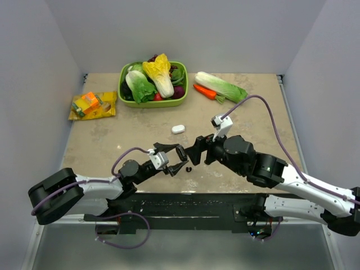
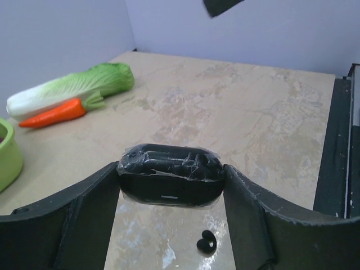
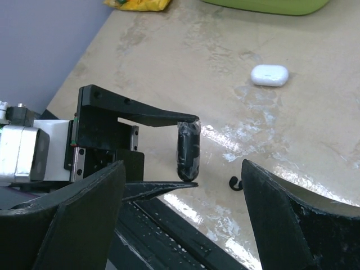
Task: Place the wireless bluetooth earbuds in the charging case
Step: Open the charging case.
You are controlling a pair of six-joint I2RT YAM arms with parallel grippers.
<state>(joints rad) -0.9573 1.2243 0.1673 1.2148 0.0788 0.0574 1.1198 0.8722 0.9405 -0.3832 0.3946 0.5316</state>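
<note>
Looking down from above and behind, taking in the whole table (image 1: 112, 140). Peering low and close from the left wrist, over the black case (image 2: 169, 174), toward the cabbage (image 2: 73, 87). Facing the left gripper (image 3: 190, 151) side-on, close, from the right wrist. Sharing the black case and 1 bud (image 3: 235, 183) across all 3 views.

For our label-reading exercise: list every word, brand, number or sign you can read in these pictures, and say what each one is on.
No text can be read anywhere.
Yellow packet: it carries printing, but too small and blurred to read.
Black charging case in the left claw: only a short pale bar, no letters.
White case: no marking shows.
</note>
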